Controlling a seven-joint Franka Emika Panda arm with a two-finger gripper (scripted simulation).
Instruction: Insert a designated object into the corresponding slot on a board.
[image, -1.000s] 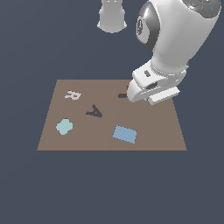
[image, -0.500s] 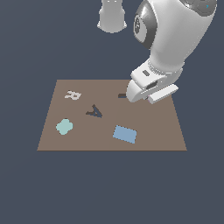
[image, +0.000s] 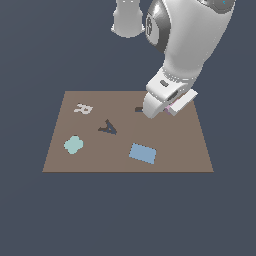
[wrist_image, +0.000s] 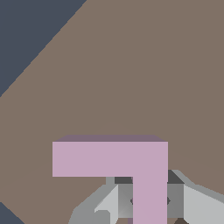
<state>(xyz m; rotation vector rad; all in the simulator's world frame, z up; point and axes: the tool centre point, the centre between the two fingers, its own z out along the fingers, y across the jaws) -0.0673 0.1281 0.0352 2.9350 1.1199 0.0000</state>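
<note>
Here, on the flat brown square board (image: 165, 150), you have four bystanders well apart from one another: a white R-shaped letter (image: 83, 108) toward the far corner on the exterior view's left, a dark A-shaped letter (image: 107, 127) near the middle, a teal rounded blob (image: 73, 144) near the exterior view's left edge, and a blue rectangle (image: 142, 153) toward the near edge. None of them touches the arm.

The white robot arm (image: 185, 45) covers most of what you need in the exterior view. The small dark L-shaped slot (image: 138, 109) shows only as a short sliver just beside the wrist housing; the rest is hidden behind it. The gripper (image: 172, 106) itself is masked there, and the pale pink L-shaped block (image: 173, 104) appears only as a thin pink edge.

The wrist view gives you what the other lacks: the pale pink L-shaped block (wrist_image: 131, 162) fills the lower part of the picture, its stem running down between the grey fingers (wrist_image: 111, 201), which are clamped on it. Behind it lies bare brown board (wrist_image: 131, 65), with board edges cutting across two corners. The slot does not show in this view, so you cannot tell how the block lines up with it.
</note>
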